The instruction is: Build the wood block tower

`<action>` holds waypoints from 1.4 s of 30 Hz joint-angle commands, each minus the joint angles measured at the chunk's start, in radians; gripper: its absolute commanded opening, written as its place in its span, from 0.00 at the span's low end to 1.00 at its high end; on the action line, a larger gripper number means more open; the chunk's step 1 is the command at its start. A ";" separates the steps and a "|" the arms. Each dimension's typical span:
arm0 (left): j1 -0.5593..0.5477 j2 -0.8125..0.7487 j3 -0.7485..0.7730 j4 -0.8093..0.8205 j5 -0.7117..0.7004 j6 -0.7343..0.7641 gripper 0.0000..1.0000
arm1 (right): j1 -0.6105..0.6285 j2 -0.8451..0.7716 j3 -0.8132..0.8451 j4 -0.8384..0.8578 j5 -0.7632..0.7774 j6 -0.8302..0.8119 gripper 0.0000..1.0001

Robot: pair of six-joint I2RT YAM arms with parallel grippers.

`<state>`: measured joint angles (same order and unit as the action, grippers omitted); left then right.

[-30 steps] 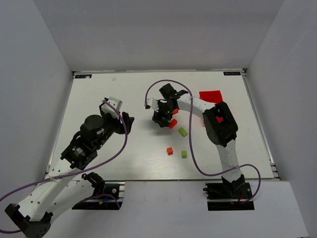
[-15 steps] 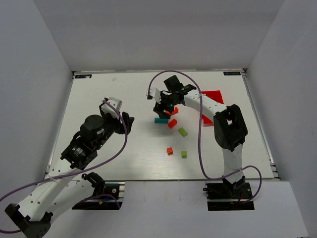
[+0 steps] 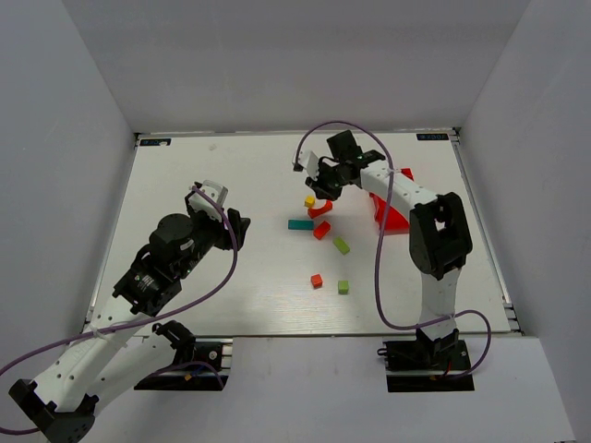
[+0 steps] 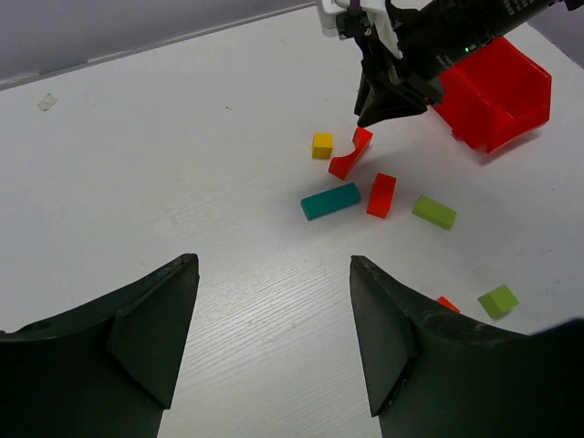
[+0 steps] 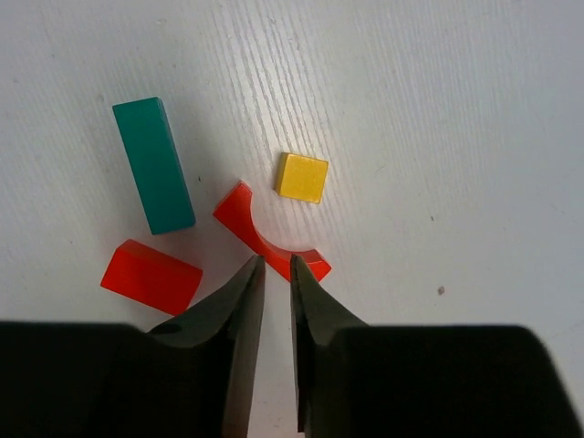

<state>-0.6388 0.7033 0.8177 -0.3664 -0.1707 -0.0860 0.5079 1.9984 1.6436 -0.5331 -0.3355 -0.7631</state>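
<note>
Hovering, right jaws almost pressed together and empty, above the red arch (image 5: 269, 239) among wood blocks (image 3: 321, 230) unstacked on the worktop (image 3: 268, 175); left jaws spread; liable to shove arch into yellow cube (image 5: 302, 176) if lowered unopened.

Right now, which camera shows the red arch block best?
The right wrist view: the red arch block lies large, its curve plain. The left wrist view shows it smaller; the top view, only a tiny red shape.
</note>
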 commanded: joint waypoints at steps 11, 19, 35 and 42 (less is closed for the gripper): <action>0.004 -0.011 -0.003 0.001 0.022 0.014 0.77 | 0.007 0.069 -0.010 -0.014 0.007 -0.071 0.31; 0.004 -0.011 -0.003 0.001 0.022 0.014 0.77 | 0.009 0.094 -0.007 -0.033 0.004 -0.090 0.32; 0.004 -0.002 -0.003 0.001 0.022 0.014 0.77 | 0.020 0.146 -0.002 -0.021 0.059 -0.094 0.37; 0.004 -0.002 -0.003 0.001 0.022 0.014 0.77 | 0.020 0.151 0.001 -0.030 0.069 -0.094 0.17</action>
<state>-0.6388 0.7040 0.8177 -0.3664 -0.1642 -0.0776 0.5240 2.1429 1.6299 -0.5522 -0.2703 -0.8490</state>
